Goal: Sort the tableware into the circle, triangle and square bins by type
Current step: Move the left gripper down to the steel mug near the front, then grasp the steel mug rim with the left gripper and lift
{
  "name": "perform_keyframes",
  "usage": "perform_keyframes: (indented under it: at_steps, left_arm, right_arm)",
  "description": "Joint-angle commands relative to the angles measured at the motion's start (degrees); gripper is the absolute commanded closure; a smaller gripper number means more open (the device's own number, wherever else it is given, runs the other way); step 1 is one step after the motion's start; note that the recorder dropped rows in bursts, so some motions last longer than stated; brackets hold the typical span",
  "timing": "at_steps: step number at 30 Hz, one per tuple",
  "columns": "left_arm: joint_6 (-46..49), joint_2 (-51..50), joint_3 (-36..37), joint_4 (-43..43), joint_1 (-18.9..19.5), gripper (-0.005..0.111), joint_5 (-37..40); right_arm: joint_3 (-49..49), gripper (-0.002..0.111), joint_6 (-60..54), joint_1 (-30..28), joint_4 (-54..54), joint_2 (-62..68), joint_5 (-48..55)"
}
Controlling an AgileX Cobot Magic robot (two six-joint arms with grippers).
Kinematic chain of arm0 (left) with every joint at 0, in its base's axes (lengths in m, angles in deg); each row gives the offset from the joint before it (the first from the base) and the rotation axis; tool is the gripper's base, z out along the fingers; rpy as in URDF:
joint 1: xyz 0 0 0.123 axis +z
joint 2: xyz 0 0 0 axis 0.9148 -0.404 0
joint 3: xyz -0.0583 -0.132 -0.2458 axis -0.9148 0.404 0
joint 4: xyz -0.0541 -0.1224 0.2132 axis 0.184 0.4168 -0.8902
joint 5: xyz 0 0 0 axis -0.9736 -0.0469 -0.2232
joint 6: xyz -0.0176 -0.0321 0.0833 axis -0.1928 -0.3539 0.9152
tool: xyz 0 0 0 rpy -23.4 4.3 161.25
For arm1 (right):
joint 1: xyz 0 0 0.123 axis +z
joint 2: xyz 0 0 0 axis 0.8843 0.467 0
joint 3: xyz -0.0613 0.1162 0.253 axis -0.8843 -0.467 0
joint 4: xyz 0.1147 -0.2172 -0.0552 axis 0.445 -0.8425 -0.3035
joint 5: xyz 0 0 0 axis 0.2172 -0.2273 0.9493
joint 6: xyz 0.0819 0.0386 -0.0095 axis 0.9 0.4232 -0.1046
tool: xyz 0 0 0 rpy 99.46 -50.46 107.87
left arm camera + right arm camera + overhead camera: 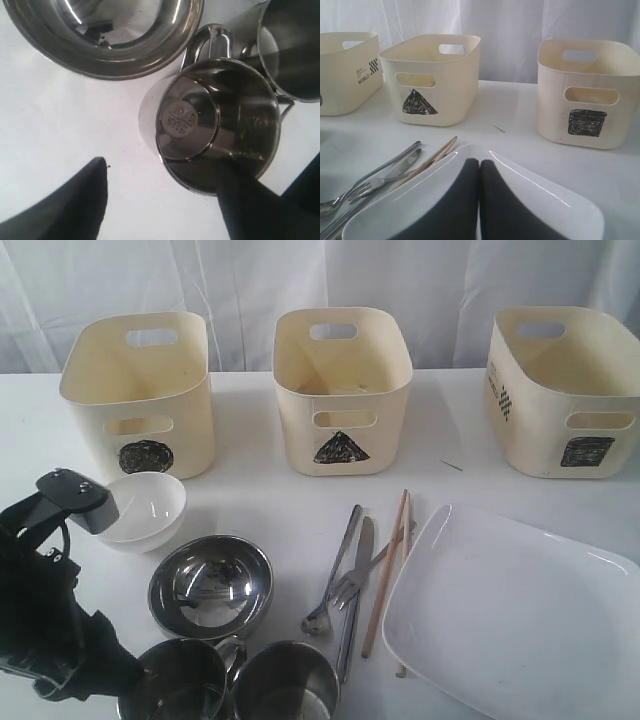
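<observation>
My left gripper (pixel 164 162) is open wide at a steel mug (pixel 215 120): one finger lies over its rim, the other over bare table. A second mug (pixel 290 50) and the steel bowl (pixel 105 40) sit close by. My right gripper (pixel 480 162) is shut and empty above the white plate (pixel 555 200). The small white bowl (pixel 145 508), spoon (pixel 335 570), knife (pixel 357 580), fork (pixel 350 590) and chopsticks (pixel 388 570) lie on the table. The circle bin (pixel 140 390), triangle bin (pixel 342 390) and square bin (pixel 565 390) stand at the back.
My left arm (pixel 50 630) fills the near left corner, beside the white bowl. A white curtain (pixel 320 280) hangs behind the bins. The two mugs (pixel 180 680) (pixel 288 680) stand side by side at the table's front edge.
</observation>
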Motion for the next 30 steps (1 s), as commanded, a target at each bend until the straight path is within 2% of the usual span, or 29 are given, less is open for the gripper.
perform_keyframes:
  at_steps: [1, 13, 23, 30]
  left_arm:
    - [0.3, 0.1, -0.3, 1.3, -0.2, 0.041, 0.5]
    - [0.3, 0.1, -0.3, 1.9, -0.2, 0.041, -1.3]
    - [2.1, -5.3, -0.3, 4.7, -0.4, 0.041, -1.7]
    - [2.9, -8.0, -0.3, 4.4, -5.9, 0.041, -6.4]
  right_arm:
    - [-0.3, 0.108, 0.4, -0.1, -0.3, -0.3, -0.3]
    - [-0.3, 0.108, 0.4, -0.1, -0.3, -0.3, -0.3]
    - [-0.3, 0.108, 0.4, -0.1, -0.3, -0.3, -0.3]
    - [-0.3, 0.108, 0.4, -0.1, -0.3, -0.3, -0.3]
